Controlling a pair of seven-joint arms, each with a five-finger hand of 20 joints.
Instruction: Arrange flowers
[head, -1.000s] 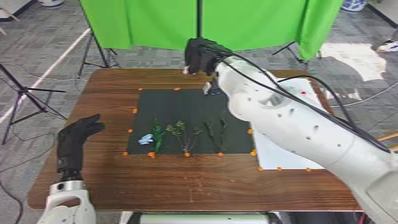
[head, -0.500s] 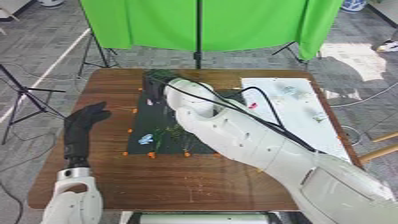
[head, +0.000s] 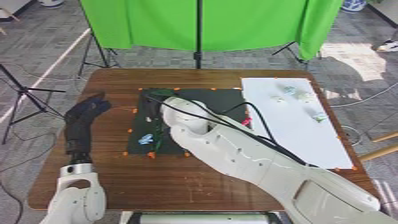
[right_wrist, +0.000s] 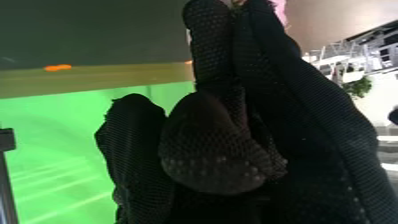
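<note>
Two states: left hand (head: 84, 116) fingers relaxed, open; right hand (head: 160, 94) can't tell, pink petals (right_wrist: 281, 8) right by it. Blue flower (head: 147, 139) on black mat (head: 222, 96); green stem (head: 159, 144) beside it, long axis near-to-far.

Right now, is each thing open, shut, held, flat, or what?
Left robot hand: open
Right robot hand: holding pink flower
Blue flower: lying down
Pale flowers: lying down
Black sheet: flat
White sheet: flat
Curtain: hanging
</note>
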